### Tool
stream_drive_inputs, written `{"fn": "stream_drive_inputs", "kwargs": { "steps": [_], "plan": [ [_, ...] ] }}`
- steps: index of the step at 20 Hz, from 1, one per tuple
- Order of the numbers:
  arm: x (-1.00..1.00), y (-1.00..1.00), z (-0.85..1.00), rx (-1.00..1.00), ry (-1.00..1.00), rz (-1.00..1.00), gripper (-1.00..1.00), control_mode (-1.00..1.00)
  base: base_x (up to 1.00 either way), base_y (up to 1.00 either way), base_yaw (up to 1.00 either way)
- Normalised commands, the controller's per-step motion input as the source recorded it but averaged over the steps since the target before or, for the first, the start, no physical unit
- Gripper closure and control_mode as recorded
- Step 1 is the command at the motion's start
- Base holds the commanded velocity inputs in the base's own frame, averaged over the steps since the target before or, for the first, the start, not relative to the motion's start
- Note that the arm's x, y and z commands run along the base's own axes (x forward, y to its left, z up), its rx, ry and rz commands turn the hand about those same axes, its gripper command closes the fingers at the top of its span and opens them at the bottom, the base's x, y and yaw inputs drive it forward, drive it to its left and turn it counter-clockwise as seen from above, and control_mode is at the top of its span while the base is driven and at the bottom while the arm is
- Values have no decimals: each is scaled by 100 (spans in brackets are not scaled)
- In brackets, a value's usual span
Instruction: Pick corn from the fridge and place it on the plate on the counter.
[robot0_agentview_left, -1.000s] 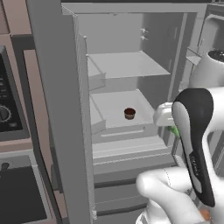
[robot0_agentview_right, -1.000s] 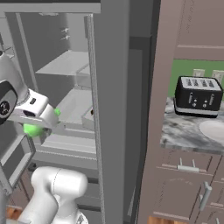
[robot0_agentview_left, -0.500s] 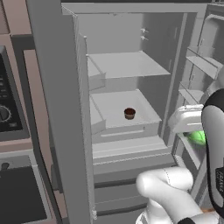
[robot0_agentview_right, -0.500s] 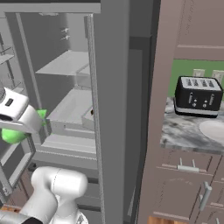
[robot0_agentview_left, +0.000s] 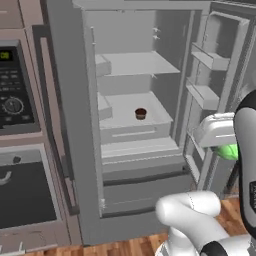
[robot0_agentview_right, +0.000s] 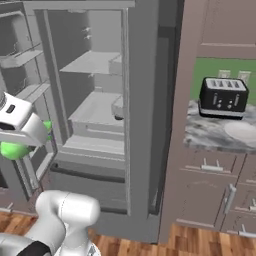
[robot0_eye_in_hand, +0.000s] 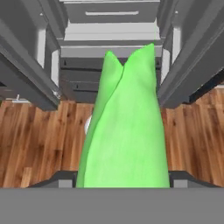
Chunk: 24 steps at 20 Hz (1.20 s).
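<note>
Between the fingers (robot0_eye_in_hand: 122, 186), matte tapered green corn (robot0_eye_in_hand: 124, 140).

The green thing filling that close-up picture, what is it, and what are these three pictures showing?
That is the corn, held in the gripper of a white robot arm. The close-up comes from a camera on the hand itself. The other two come from cameras on the robot's base, behind the arm to its left and right. Both show the open fridge, with a small brown cupcake on a shelf. The right one also shows the counter with a toaster and the plate.
</note>
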Motion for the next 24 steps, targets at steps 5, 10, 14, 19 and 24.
{"fn": "stream_drive_inputs", "kwargs": {
  "steps": [5, 10, 14, 19, 24],
  "plan": [
    [0, 0, 0, 0, 0, 0, 100, 100, -99, 0, 0],
    [0, 0, 0, 0, 0, 0, 100, 100, -69, -34, -4],
    [0, 0, 0, 0, 0, 0, 100, 100, -65, -97, 0],
    [0, 0, 0, 0, 0, 0, 100, 100, -40, -100, -2],
    [0, 0, 0, 0, 0, 0, 100, 100, -14, -100, -1]
  ]
}}
